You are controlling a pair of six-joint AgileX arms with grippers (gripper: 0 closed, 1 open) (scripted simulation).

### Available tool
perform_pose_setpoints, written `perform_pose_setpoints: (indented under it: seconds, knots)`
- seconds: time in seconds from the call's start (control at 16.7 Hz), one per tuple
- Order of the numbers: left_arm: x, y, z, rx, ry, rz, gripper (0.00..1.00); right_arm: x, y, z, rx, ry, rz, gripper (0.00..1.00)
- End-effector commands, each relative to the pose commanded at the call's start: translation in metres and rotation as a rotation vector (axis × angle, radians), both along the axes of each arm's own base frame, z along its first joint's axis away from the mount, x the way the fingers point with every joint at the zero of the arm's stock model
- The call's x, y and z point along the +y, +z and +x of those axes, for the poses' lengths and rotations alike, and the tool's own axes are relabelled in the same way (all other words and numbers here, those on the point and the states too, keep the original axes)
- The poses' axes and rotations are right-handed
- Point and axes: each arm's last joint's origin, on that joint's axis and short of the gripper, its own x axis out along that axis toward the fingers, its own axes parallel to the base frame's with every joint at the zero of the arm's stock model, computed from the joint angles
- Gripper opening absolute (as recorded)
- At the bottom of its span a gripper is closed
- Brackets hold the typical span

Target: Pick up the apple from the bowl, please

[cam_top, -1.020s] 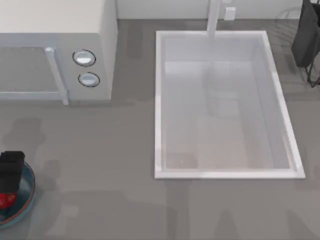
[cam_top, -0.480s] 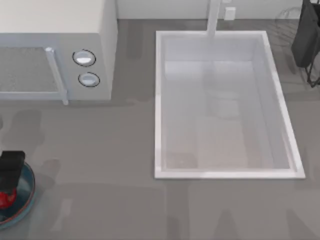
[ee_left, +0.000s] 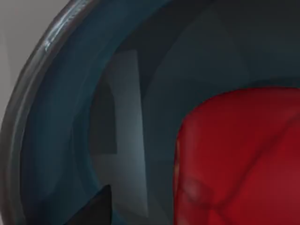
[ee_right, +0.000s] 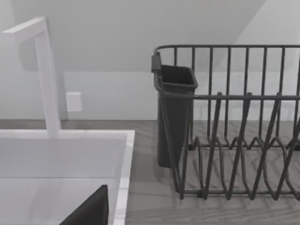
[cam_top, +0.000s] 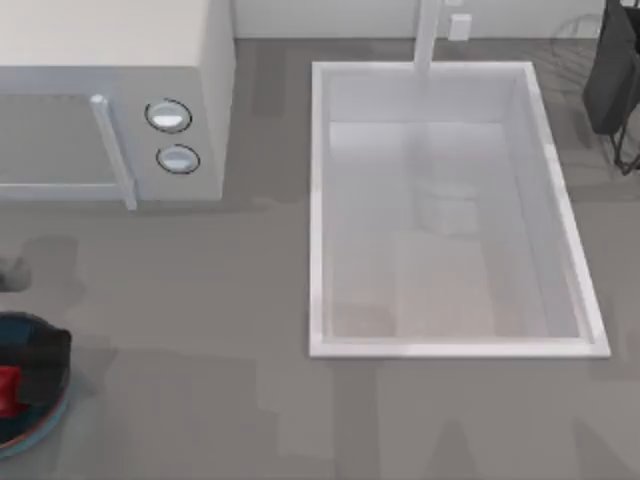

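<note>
Top: our left gripper over bowl, counter's left edge; jaw state unclear | Left wrist: apple inside bowl | Right wrist: dish rack, sink.

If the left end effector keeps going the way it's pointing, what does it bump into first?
Most likely the apple, which sits close ahead in the left wrist view inside the bowl. In the top view the left end effector is over the bowl. Depth is hard to judge.

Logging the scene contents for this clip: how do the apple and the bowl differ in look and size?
The apple is bright glossy red; the bowl is teal-blue with a dark rim. The apple is far smaller, while the bowl spans several times its width. The apple lies inside; the bowl rests on the table at its left edge and holds it. Both are rounded.
</note>
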Motion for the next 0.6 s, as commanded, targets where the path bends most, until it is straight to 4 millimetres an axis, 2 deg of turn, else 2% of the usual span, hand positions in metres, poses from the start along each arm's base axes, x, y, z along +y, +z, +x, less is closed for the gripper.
perform_pose_setpoints:
  seconds: [0.24, 0.54, 0.6]
  knots:
    - [0.0, -0.034, -0.005, 0.011, 0.001, 0.0, 1.0, 0.0, 0.0, 0.0, 0.0, 0.0, 0.0, 1.0]
    - [0.0, -0.037, -0.006, 0.017, 0.001, -0.001, 1.0, 0.0, 0.0, 0.0, 0.0, 0.0, 0.0, 1.0]
    - [0.0, -0.037, -0.006, 0.017, 0.001, -0.001, 0.92, 0.0, 0.0, 0.0, 0.0, 0.0, 0.0, 1.0]
